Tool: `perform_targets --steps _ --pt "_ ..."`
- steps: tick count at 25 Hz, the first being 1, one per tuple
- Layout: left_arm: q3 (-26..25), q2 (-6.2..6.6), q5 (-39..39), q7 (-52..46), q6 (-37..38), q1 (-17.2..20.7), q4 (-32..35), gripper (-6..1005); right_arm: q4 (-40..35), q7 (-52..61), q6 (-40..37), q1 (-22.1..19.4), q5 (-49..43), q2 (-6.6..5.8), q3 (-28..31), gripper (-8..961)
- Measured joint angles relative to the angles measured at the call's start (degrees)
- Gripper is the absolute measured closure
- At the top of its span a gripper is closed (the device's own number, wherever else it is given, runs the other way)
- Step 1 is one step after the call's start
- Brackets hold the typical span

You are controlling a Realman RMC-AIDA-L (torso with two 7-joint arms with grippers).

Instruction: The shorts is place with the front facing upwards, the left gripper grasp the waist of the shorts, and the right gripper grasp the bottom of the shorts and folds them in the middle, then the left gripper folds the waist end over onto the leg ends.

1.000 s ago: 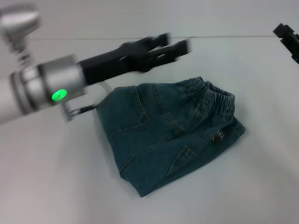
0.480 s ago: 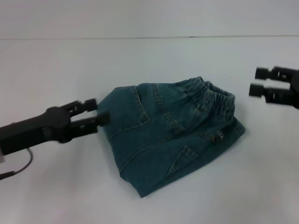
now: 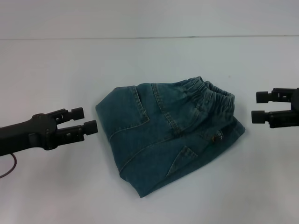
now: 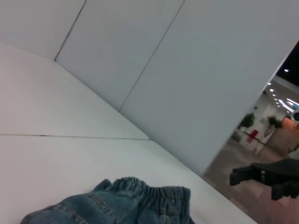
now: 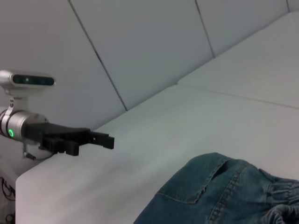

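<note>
The denim shorts (image 3: 163, 135) lie folded into a compact bundle in the middle of the white table (image 3: 56, 70). The ruffled elastic waist (image 3: 216, 96) is on top at the bundle's right end. I cannot make out the leg ends. My left gripper (image 3: 85, 119) hovers open just left of the bundle, touching nothing. My right gripper (image 3: 258, 107) hovers open a short way right of the waist, also holding nothing. The left wrist view shows the waist (image 4: 156, 193) and the right gripper (image 4: 239, 176) beyond it. The right wrist view shows the shorts (image 5: 224, 191) and the left gripper (image 5: 105, 140) farther off.
Bare white tabletop surrounds the bundle on all sides, with a pale wall (image 3: 149, 18) behind the table's far edge. A thin dark cable (image 3: 11, 165) loops under the left arm near the left edge.
The left arm swung from above the far side of the shorts down to their left. The right gripper came down from the upper right corner to beside the waist. The shorts stayed put.
</note>
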Motion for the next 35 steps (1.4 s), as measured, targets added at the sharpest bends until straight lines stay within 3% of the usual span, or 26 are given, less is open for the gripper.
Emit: perform_targets --steps 9,27,35 --pt "-0.1 0.11 0.2 -2.0 2.4 -0.9 1.8 114 -0.2 0.3 0.4 0.1 -1.3 0.61 -0.3 54" --pt "0.4 0.53 3.0 -2.1 2.8 -2.4 1.8 114 0.0 0.4 0.8 1.0 -6.2 0.5 -0.4 51" --pt "-0.1 0.86 7.0 -2.0 -1.7 -2.4 2.3 115 0.1 0.4 1.6 1.3 -7.8 0.48 -0.5 51"
